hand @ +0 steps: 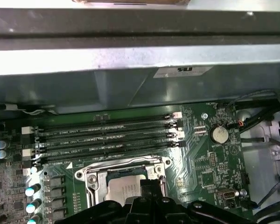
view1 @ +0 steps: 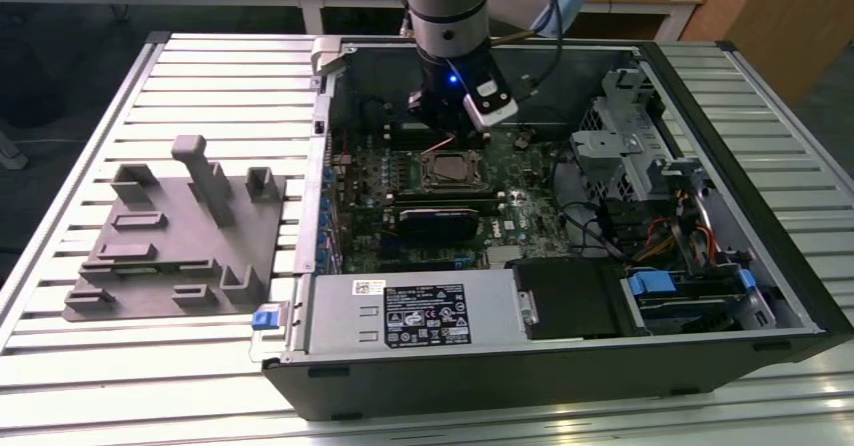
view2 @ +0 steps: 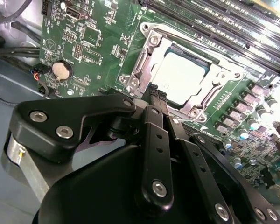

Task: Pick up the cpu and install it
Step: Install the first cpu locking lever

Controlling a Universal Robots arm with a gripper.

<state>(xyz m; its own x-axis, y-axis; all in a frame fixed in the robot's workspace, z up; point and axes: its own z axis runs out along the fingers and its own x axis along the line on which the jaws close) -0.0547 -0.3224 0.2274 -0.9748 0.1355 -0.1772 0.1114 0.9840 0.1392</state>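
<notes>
The cpu point(view2: 179, 77), a pale silver square, lies flat inside the metal-framed motherboard socket point(view2: 144, 56); the first wrist view shows the cpu point(hand: 123, 189) partly hidden behind the fingertips. My gripper point(view2: 156, 92) hovers just above the socket's edge with its black fingers point(view2: 154, 140) drawn together and nothing between them. In the exterior view the gripper point(view1: 438, 126) hangs inside the open computer case, a little behind the socket point(view1: 447, 171).
The open case point(view1: 534, 366) lies on a slatted table, with a grey fixture point(view1: 174, 236) on the exterior view's left. Memory slots point(hand: 107, 135), a black heatsink-like block point(view1: 434, 221), a power supply point(view1: 414, 311) and drive cages with cables point(view1: 654, 196) surround the socket.
</notes>
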